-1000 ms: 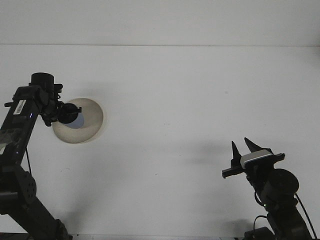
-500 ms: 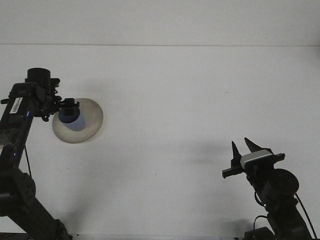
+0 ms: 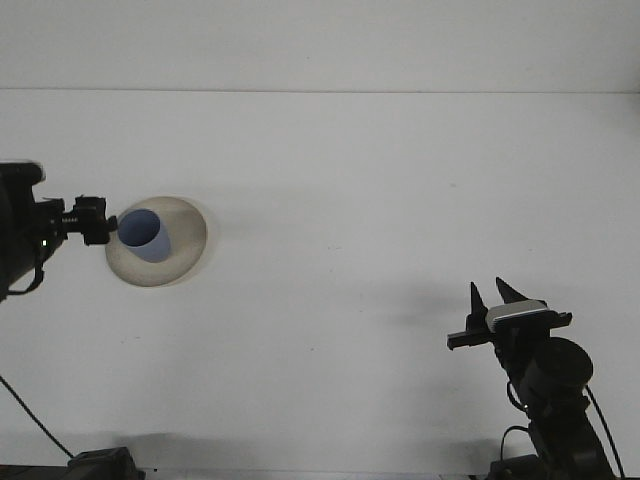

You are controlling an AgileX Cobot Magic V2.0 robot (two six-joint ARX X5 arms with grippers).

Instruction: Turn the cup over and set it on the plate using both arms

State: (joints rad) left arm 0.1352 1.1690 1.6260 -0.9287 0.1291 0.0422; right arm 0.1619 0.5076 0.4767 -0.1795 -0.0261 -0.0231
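Observation:
A blue cup (image 3: 143,236) stands upright, mouth up, on the left part of a beige plate (image 3: 186,238) at the table's left side. My left gripper (image 3: 104,226) is raised high above the table, left of the cup. Its fingers are open and the cup stands free of them. My right gripper (image 3: 487,291) stays low near the front right of the table, far from the plate. It is open, its two black fingers point up, and nothing is between them.
The white table (image 3: 350,200) stretches wide between the two arms. The left arm's body (image 3: 18,225) is at the left frame edge. A wall line runs along the table's far edge.
My left gripper has let go of the cup and drawn back to the left, leaving it upright on the plate. The right arm has sunk slightly.

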